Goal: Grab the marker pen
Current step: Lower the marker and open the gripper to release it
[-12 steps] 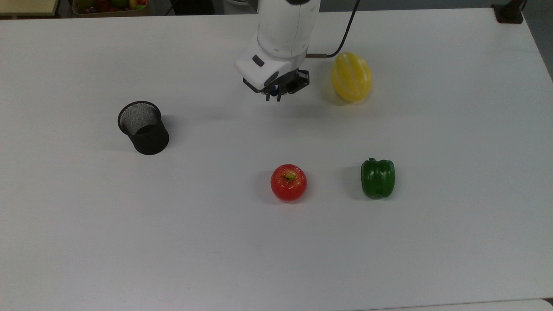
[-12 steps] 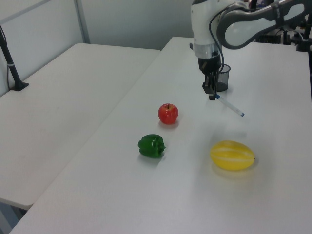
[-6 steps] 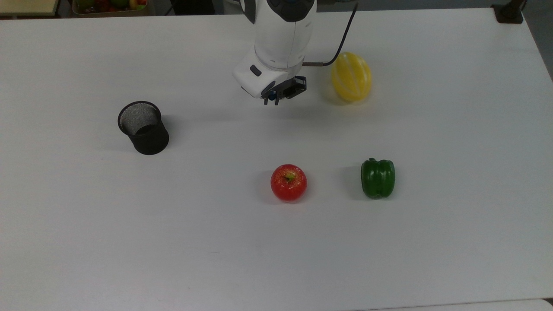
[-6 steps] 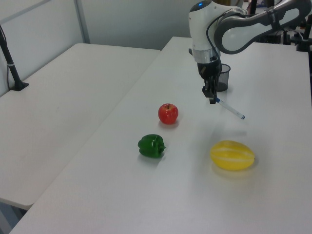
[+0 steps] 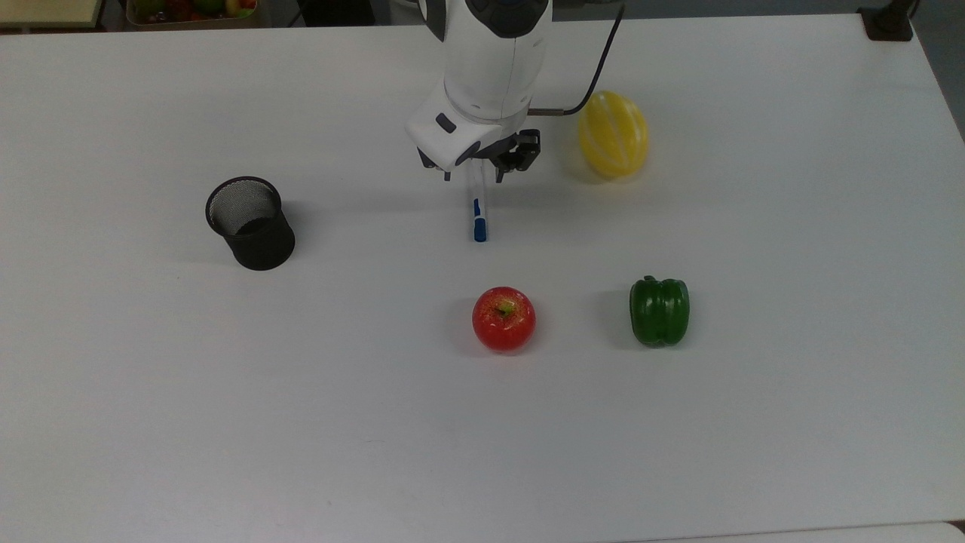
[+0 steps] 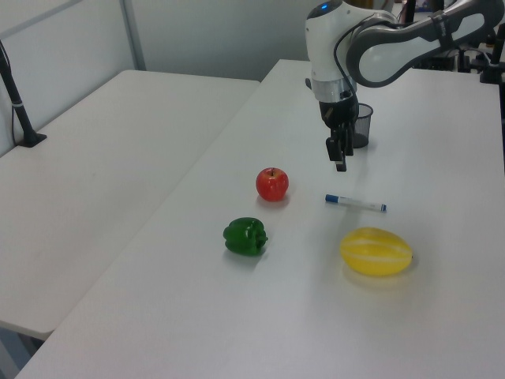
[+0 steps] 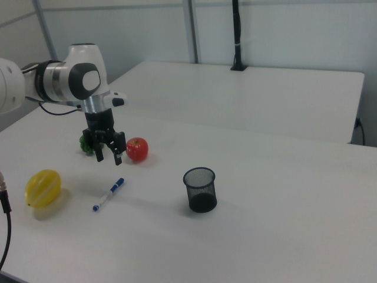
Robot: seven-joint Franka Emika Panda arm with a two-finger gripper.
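Gripper [image 5: 473,178] hangs above the table [image 5: 226,392] with fingers spread and empty; marker pen [image 5: 478,213] lies flat directly below them, long axis running through the finger gap, blue cap pointing toward the apple [image 5: 503,318].

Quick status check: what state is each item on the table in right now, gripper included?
gripper: open, empty, above the table.
marker pen: capped, lying flat, not held.
mesh cup: upright, looks empty.
apple: resting stem up.
green pepper: on its side.
yellow melon: lying on the table.
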